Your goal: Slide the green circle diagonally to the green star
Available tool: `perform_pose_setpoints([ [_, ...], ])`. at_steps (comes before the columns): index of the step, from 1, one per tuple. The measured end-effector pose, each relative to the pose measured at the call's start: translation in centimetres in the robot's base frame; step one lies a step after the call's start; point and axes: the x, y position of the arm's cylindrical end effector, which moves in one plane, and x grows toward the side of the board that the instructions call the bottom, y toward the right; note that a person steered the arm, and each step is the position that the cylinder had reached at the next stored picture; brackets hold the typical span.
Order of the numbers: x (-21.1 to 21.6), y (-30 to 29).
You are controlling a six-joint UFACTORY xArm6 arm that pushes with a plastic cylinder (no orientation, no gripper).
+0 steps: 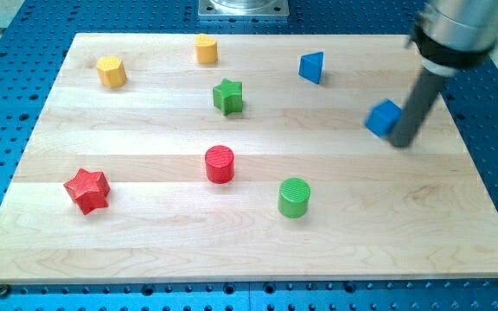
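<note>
The green circle (294, 198) is a short green cylinder low on the board, right of centre. The green star (227, 96) lies up and to the left of it, in the upper middle. My tip (402, 142) is at the view's right, touching or just beside the right side of a blue cube (384, 117). The tip is well to the right of and above the green circle, and far right of the green star. The rod's dark shaft rises to the top right corner.
A red cylinder (220, 164) stands between the green circle and the green star, slightly left. A red star (87, 190) is lower left. Two yellow blocks (111, 71) (207, 49) and a blue triangular block (312, 66) sit near the top. The wooden board's edge (249, 278) borders blue perforated table.
</note>
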Motion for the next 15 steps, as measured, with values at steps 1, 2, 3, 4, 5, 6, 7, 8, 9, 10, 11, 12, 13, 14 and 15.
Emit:
perform_pose_setpoints([
  [1,-3.8,-1.9],
  [2,-7.1,-4.0],
  [3,-8.9,-4.5],
  [4,1.6,-4.0],
  [5,14.3,-3.6],
  [6,17.3,-12.9],
  [7,12.4,-12.0],
  [8,12.1,-11.4],
  [9,17.0,-11.9],
  [10,10.7,-17.8],
  [11,7.3,-16.5],
  [12,9.1,-9.2],
  [13,9.6,-5.9],
  [14,5.7,-9.1],
  [15,1.5,-13.3],
])
